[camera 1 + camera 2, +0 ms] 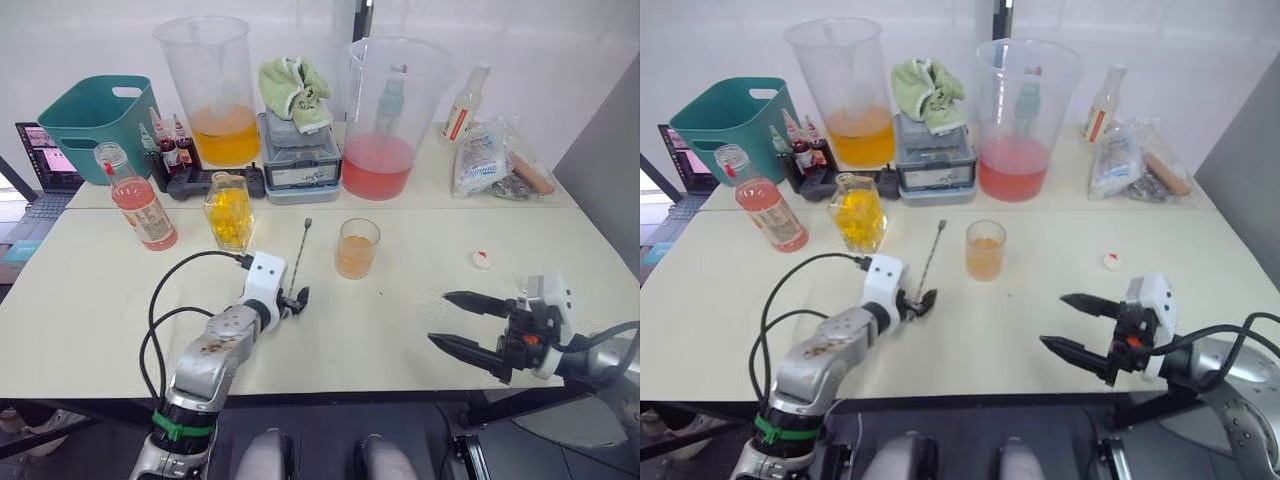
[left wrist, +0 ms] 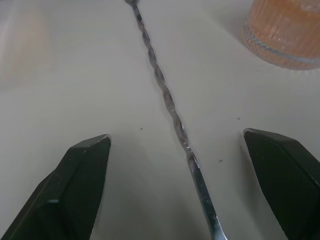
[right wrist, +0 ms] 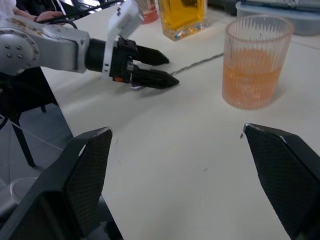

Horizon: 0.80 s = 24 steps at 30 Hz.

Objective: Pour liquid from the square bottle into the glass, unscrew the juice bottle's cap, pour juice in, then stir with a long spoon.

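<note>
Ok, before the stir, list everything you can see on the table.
glass: one, clear with orange drink, table centre
long spoon: one, silver, flat on table beside glass
square bottle: one, clear with yellow liquid, left of spoon
juice bottle: one, pink liquid, uncapped, far left
cap: one, white, right of glass
beakers: two, one orange liquid, one pink, at back
bin: one, teal, back left
cloth: one, green, on grey box
pale bottle: one, red label, back right
left tool: open, straddling spoon's near end
right tool: open, over table's right edge
</note>
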Each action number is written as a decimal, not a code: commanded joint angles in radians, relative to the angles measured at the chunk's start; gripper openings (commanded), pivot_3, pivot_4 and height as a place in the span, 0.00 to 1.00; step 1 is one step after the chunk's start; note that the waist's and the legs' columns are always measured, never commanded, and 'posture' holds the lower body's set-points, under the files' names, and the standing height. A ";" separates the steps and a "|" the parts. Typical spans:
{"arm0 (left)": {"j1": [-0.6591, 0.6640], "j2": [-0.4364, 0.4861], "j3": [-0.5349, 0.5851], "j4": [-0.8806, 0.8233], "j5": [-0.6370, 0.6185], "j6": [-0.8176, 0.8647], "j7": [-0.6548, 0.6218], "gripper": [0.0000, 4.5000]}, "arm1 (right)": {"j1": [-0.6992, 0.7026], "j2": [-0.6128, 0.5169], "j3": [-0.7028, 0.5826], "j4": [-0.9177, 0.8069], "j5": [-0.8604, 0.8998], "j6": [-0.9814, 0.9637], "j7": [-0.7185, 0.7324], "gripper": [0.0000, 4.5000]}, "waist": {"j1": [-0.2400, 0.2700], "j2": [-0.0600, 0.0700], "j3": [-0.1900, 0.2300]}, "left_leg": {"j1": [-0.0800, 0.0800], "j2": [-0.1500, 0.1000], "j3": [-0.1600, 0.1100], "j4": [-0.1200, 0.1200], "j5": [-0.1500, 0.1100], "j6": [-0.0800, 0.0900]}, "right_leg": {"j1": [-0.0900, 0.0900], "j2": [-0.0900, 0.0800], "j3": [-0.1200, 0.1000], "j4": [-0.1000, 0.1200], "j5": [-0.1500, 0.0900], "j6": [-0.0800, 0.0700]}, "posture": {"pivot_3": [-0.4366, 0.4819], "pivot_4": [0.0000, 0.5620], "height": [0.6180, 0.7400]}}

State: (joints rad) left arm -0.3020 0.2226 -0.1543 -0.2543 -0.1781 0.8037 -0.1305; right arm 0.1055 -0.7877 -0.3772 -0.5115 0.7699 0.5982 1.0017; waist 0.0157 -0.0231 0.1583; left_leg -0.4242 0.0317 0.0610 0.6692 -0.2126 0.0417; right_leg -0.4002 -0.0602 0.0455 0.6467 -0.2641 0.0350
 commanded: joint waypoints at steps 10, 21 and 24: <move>0.003 -0.012 0.022 0.009 0.028 0.067 -0.023 0.45 | -0.002 -0.031 -0.006 -0.024 0.000 -0.012 -0.012 1.00 | 0.000 0.000 0.000 | 0.001 0.000 -0.001 0.000 0.000 0.000 | 0.002 0.000 0.000 0.000 0.000 0.000 | 0.48 0.27 1.00; 0.116 0.206 0.097 -0.140 0.003 -0.081 -0.218 0.01 | -0.096 -0.034 0.088 0.052 -0.038 -0.025 0.004 1.00 | -0.008 0.000 0.000 | 0.001 0.001 0.000 -0.002 0.000 0.000 | -0.001 0.000 0.000 0.000 0.000 -0.001 | 0.48 0.27 1.00; 0.158 0.262 0.130 -0.158 -0.012 -0.133 -0.278 0.01 | -0.112 -0.033 0.103 0.061 -0.044 -0.029 0.011 1.00 | -0.005 0.000 0.000 | 0.000 0.002 0.000 -0.002 0.000 0.000 | -0.002 -0.001 0.000 0.000 0.000 -0.001 | 0.48 0.27 1.00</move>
State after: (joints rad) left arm -0.1490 0.4639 -0.0550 -0.3661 -0.1747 0.7166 -0.3750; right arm 0.0050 -0.8154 -0.2700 -0.4399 0.7268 0.5919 1.0026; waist 0.0111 -0.0229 0.1582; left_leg -0.4243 0.0333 0.0612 0.6673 -0.2127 0.0416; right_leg -0.4020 -0.0613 0.0454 0.6469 -0.2644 0.0341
